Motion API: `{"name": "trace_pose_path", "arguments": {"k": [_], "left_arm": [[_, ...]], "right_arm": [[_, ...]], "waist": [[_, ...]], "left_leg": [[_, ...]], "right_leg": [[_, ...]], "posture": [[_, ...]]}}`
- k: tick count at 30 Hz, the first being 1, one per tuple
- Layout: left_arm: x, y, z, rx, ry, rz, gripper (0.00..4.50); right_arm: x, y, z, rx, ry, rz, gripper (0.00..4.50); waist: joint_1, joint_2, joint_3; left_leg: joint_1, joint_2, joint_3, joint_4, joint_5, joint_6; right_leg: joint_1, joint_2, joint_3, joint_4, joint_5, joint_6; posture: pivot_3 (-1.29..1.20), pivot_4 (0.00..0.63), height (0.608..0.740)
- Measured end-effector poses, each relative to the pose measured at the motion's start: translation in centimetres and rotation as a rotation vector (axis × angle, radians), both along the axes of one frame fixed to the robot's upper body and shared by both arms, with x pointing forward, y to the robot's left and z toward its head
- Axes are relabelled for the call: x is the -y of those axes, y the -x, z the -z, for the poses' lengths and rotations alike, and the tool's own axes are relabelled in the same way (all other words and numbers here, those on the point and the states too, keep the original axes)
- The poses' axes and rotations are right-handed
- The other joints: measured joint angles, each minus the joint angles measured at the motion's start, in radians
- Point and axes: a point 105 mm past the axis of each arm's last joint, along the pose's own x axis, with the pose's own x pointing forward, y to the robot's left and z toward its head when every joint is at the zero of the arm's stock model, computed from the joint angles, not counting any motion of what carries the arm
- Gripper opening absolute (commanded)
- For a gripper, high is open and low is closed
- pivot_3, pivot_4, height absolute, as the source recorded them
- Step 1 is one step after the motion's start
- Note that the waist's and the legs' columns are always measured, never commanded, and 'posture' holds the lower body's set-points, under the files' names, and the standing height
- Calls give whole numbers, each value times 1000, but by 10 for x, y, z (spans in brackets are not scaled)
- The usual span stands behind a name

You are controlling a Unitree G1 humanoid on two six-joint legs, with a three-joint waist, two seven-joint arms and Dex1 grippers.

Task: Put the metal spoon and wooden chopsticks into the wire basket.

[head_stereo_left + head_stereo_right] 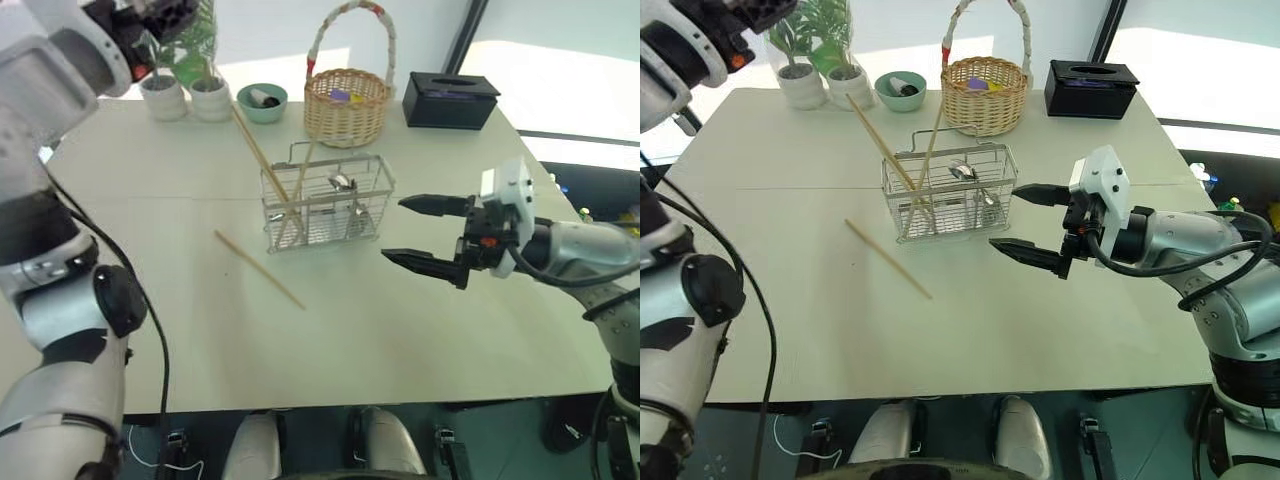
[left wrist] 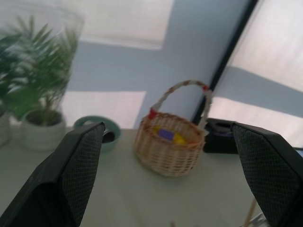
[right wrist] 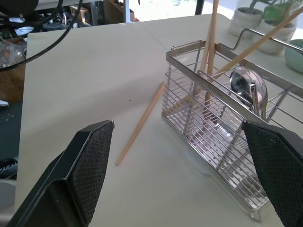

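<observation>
We see the wire basket (image 1: 325,202) standing near the middle of the counter (image 1: 420,330). The metal spoon (image 3: 247,87) is already upright inside it, bowl up, and three wooden chopsticks (image 1: 262,155) lean out of its left compartment. One more chopstick (image 1: 259,269) lies flat on the counter just in front and to the left of the basket, apart from it.

Our right gripper (image 1: 417,232) hovers to the right of the basket with its jaws wide apart and nothing between them. Our left gripper (image 2: 175,175) is raised high at the far left, also spread wide and empty, facing the wicker basket (image 2: 169,142) at the back.

We judge the loose chopstick to be light, stiff and smooth, and lying flush, so it leaves little for the fingers to get under and may roll or skid when pressed. We would pinch it across its width near the middle, so it does not swing, then tip it upright over the basket's open top. The basket itself looks light and could slide if knocked.
</observation>
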Motion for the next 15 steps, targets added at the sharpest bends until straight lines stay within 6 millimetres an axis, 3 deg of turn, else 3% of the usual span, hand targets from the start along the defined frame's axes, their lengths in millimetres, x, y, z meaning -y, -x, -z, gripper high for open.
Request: {"name": "trace_pose_path", "arguments": {"k": [2,4,7,12,15], "left_arm": [[-22,-5,30,-182,4,-198,4483],[-31,-6,63,-352,45,-314,4483],[-16,-8,101,-555,81,-340,4483],[10,-11,135,-713,98,-348,4483],[25,-9,166,-836,109,-364,4483]], "right_arm": [[-2,0,2,-8,-3,-10,4500],[-4,-1,1,-6,-8,-19,4500],[-10,-3,1,-5,-19,-45,4500],[-14,-4,0,2,-9,-62,4500],[-15,-5,2,-3,-21,-59,4500]], "waist": [[-2,-1,0],[-2,-3,2],[0,-5,3],[-4,-6,4],[-3,-6,4]], "left_leg": [[0,0,0,0,0,0],[0,0,0,0,0,0],[-1,0,0,0,0,-1],[-1,-1,1,-1,0,-1],[0,0,1,-3,1,-3]], "right_leg": [[0,0,0,0,0,0],[0,0,0,0,0,0],[-1,0,0,0,0,0],[-2,0,0,0,0,0],[-2,0,0,0,0,0]], "posture": [[0,150,717],[0,150,717],[0,150,717],[0,150,717],[0,150,717]]}}
